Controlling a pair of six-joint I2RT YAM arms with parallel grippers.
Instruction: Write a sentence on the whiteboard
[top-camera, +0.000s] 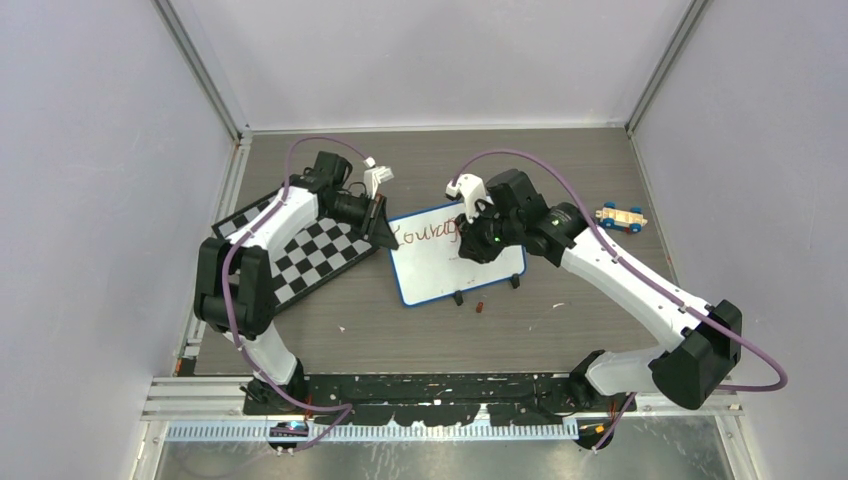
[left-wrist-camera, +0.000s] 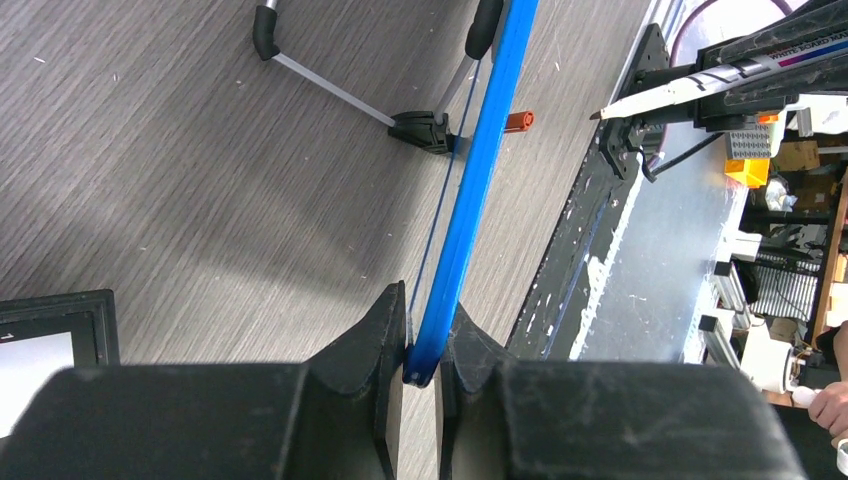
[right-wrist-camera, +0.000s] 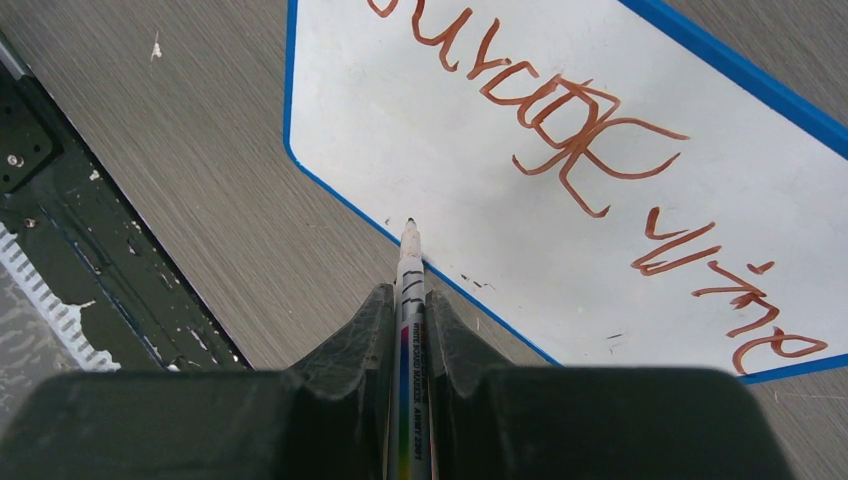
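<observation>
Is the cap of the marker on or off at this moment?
Off. The marker held in the right gripper shows a bare pointed tip, over the whiteboard.

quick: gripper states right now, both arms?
left gripper: closed, clamping the blue frame edge of the whiteboard.
right gripper: closed, holding the marker.

Bright, even light comes from above. The arms (top-camera: 620, 270) throw soft, pale shadows on the grey table (top-camera: 560, 330). The red writing (right-wrist-camera: 590, 140) on the whiteboard (right-wrist-camera: 400, 120) is sharp, while the near black fingers (left-wrist-camera: 370, 360) look a little blurred. The top view is slightly soft.
</observation>
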